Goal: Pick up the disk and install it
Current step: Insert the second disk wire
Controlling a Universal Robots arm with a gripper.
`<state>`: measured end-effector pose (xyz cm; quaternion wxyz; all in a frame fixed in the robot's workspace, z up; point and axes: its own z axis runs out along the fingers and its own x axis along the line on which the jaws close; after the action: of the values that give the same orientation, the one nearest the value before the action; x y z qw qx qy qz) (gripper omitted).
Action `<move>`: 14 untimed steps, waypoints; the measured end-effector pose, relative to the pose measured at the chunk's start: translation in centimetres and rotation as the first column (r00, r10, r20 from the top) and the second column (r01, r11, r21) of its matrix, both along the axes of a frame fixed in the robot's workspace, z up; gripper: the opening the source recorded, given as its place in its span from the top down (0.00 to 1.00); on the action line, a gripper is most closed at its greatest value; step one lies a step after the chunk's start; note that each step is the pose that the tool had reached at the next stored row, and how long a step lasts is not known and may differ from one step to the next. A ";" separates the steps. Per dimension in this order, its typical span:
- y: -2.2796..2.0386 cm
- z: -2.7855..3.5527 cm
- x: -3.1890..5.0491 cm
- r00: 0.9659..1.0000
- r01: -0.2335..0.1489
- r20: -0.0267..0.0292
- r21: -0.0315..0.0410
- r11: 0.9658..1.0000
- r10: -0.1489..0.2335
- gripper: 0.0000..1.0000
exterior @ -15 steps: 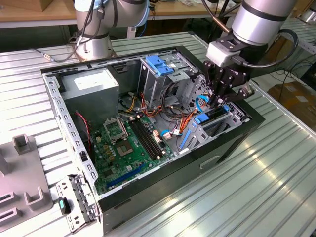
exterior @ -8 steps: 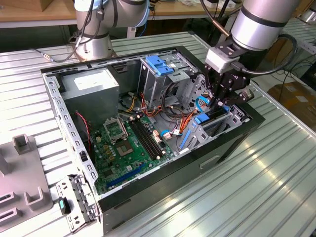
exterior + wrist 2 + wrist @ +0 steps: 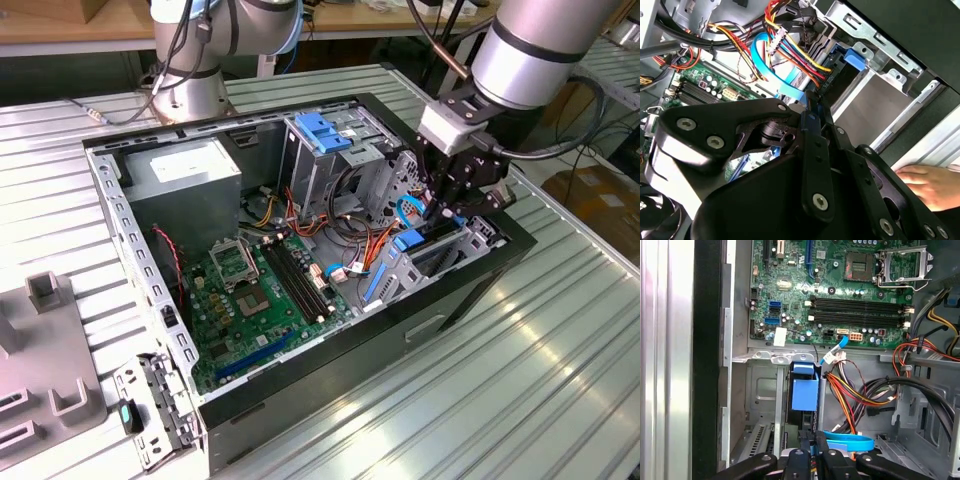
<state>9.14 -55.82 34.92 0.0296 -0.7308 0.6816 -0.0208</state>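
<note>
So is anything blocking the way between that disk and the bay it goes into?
Nothing visible does. The gripper holds the disk edge-on at the metal bay. The blue flat cable and the coloured wires run close beside it, not across its path, as far as the first wrist view shows.

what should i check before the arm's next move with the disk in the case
1. Gripper position: low inside the computer case, over the drive bay at the exterior view's right: ok.
2. Disk lined up with the bay: its blue rail sits upright in the slot in the first wrist view: ok.
3. Grip on the disk: fingers meet around its edge: ok.
4. Blue ribbon cable clearance: curls right beside the gripper: not ok.
5. Workspace free of people: a person's hand rests by the case: not ok.
6. Disk fully seated: cannot tell.
</note>
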 end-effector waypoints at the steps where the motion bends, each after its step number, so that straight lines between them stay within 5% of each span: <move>1: 0.00 -0.01 0.00 1.000 0.000 0.000 0.001 1.000 0.000 0.84; 14: -0.24 -0.10 0.00 1.000 0.020 0.000 0.022 1.000 -0.020 0.84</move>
<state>9.14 -56.06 34.81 0.0377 -0.7235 0.6891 -0.0135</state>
